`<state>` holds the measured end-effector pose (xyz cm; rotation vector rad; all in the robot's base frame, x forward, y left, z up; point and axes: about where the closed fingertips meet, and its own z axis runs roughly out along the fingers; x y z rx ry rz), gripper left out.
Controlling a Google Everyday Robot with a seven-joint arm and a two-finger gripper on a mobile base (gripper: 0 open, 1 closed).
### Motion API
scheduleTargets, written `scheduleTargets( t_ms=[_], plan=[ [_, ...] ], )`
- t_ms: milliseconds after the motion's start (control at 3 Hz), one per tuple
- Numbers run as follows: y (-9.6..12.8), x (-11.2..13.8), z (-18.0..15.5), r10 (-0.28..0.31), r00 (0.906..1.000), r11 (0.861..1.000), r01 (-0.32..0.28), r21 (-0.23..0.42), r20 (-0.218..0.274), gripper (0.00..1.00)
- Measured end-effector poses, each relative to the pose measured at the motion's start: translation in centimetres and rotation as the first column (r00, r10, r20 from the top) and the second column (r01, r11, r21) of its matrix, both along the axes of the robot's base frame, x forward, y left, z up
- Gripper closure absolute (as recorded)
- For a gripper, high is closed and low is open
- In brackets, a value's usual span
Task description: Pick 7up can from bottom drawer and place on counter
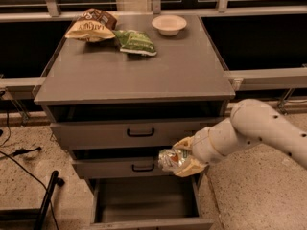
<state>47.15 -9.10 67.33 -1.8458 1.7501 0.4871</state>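
Silvery-green 7up can (pixel 170 159) tight in the grip of the hand (pixel 178 158), above the open bottom drawer (pixel 144 201).

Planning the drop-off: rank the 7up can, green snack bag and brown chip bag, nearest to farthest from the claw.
1. 7up can, held in the claw by the middle drawer.
2. green snack bag, back left on the counter.
3. brown chip bag, far left corner.
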Motion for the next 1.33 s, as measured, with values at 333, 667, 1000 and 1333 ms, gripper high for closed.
scheduleTargets(
  t_ms=[333,667,1000,1333],
  plan=[
    [-0.3,0.5,6.0,0.012,0.998,1.0,-0.013,0.02,0.062,1.0],
    [0.0,1.1,13.6,0.027,0.9857,0.999,-0.033,0.033,0.166,1.0],
    [0.1,1.4,14.1,0.025,0.9857,0.999,-0.032,0.04,0.167,1.0],
    [0.1,2.7,16.8,0.012,0.9867,0.998,-0.021,0.053,0.162,1.0]
  ],
)
